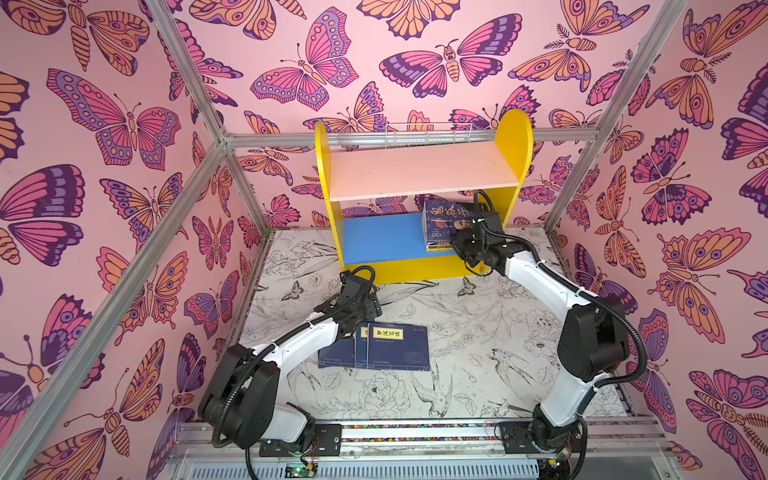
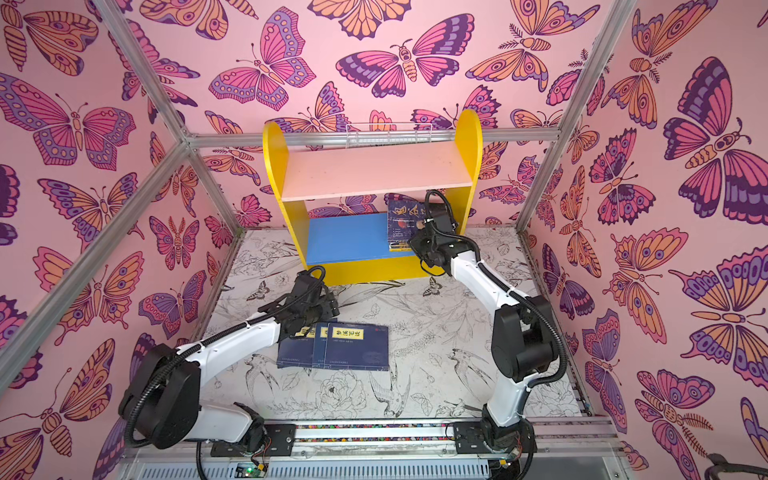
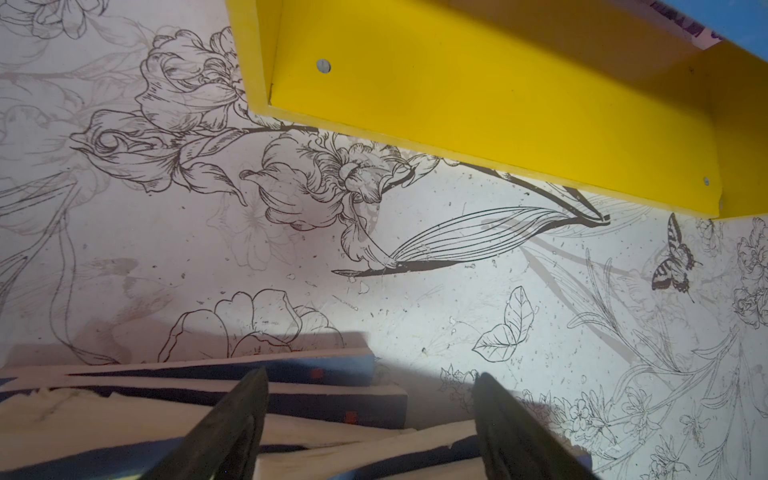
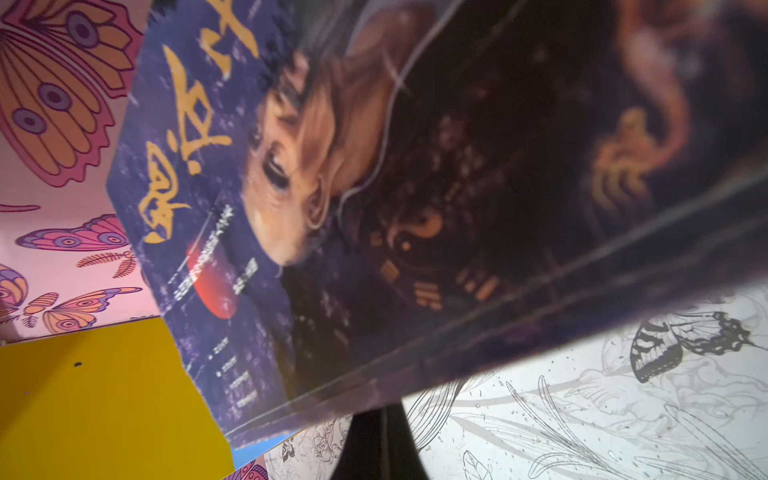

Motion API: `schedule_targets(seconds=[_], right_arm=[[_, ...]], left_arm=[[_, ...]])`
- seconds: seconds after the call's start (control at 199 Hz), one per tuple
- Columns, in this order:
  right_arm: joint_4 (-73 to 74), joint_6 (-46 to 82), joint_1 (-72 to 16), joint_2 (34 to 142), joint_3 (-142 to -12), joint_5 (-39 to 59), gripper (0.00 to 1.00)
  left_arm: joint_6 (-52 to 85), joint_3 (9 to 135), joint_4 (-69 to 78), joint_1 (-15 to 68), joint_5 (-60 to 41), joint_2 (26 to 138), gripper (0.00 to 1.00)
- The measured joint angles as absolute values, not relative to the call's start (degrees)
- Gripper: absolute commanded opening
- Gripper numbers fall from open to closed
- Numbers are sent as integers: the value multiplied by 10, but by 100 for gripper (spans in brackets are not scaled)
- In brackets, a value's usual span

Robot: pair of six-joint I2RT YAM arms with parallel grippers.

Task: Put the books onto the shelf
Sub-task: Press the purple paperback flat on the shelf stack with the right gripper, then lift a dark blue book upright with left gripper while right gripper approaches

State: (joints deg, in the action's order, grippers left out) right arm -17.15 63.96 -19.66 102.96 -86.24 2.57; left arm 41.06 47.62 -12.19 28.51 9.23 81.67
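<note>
White arms (image 1: pixel 299 344), black joints (image 1: pixel 594 336)

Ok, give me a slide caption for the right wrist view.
Right claw shut on the portrait book, whose dark cover fills the view, with the yellow shelf and floral tabletop behind.

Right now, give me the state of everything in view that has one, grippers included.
left gripper: open, above the navy books.
right gripper: shut on the portrait book.
portrait book: flat on a stack of books on the lower board, at its right end.
navy books: three, lying flat and overlapping on the table.
upper board: bare.
lower board: left part bare.
</note>
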Motion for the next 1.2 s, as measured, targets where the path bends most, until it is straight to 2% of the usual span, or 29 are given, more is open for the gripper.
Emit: schedule_targets(seconds=[0.667,0.898,0.959,1.054,1.204], right_arm=[[-208,599,-161,1034,-874,10,0],[-205,540,-159,1004,-844,11,0],[-200,515,-161,977,-816,17,7],[-181,478,-172,930,-759,45,33],[-157,399,-222,900,-679,142,45]], left_arm=[[405,476,-124,285,92,824,79],[380,476,-137,285,89,823,79],[371,476,-144,285,86,822,80],[357,476,-155,285,78,819,80],[325,476,-175,287,57,802,80]])
